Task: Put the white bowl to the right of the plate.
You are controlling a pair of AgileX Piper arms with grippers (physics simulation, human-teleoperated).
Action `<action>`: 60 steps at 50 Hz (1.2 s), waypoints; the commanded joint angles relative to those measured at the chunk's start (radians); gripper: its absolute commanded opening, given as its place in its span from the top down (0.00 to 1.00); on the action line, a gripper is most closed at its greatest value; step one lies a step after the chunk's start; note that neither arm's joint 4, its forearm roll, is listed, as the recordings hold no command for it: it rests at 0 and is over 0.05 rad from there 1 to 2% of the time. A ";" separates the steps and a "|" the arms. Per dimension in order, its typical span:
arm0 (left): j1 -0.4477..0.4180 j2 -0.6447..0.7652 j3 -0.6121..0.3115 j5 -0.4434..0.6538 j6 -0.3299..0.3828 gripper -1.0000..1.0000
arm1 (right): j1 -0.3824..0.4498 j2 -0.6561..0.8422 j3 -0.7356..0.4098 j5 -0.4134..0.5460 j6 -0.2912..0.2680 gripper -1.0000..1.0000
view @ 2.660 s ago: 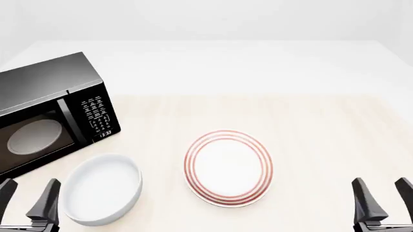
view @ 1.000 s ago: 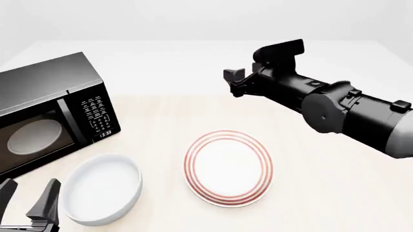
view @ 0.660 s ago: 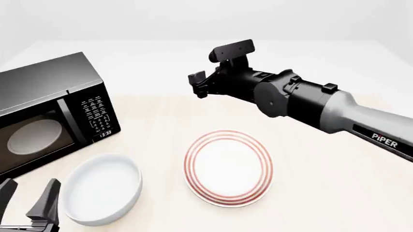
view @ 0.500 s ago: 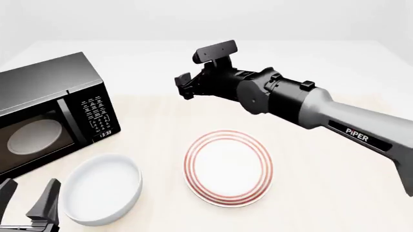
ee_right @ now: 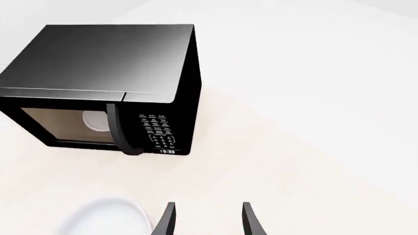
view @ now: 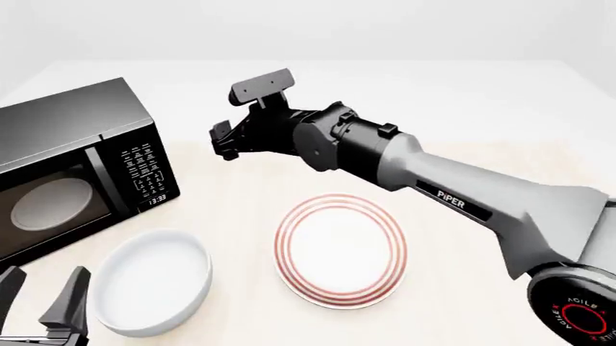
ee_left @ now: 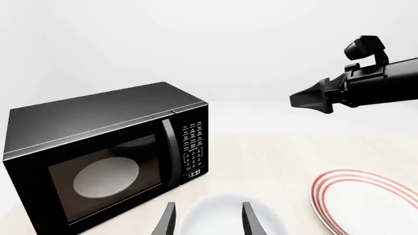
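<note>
The white bowl (view: pixel 152 281) is plain, deep and upright on the table at the front left. The red-ringed plate (view: pixel 340 250) lies flat to its right, a small gap apart. My right gripper (view: pixel 221 142) is open and empty; its arm reaches over the table beyond the plate, hovering near the microwave's right side, behind the bowl. My left gripper (view: pixel 40 292) is open and empty at the front left edge, just left of the bowl. The bowl also shows in the left wrist view (ee_left: pixel 222 208), beyond the left gripper (ee_left: pixel 209 221), and in the right wrist view (ee_right: pixel 107 218).
A black microwave (view: pixel 72 169) with its door shut stands at the left, behind the bowl; it also shows in both wrist views (ee_left: pixel 104 156) (ee_right: pixel 98 83). The plate (ee_left: pixel 365 200) and the right gripper (ee_left: pixel 307 100) cross the left wrist view. Bare table lies right of the plate.
My right arm has risen from the front right and swept left across the table, past the plate, toward the microwave. Bowl, plate and left gripper have not moved.
</note>
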 commanded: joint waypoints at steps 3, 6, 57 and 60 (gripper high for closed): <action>0.000 0.000 0.000 0.000 0.000 0.00 | 0.055 0.093 -0.124 0.063 0.023 0.00; 0.000 0.000 0.000 0.000 0.000 0.00 | 0.064 0.103 -0.133 0.063 0.036 0.00; 0.000 0.000 0.000 0.000 0.000 0.00 | 0.173 0.256 -0.123 0.116 0.254 0.00; 0.000 0.000 0.000 0.000 0.000 0.00 | 0.176 0.260 -0.130 0.120 0.258 0.00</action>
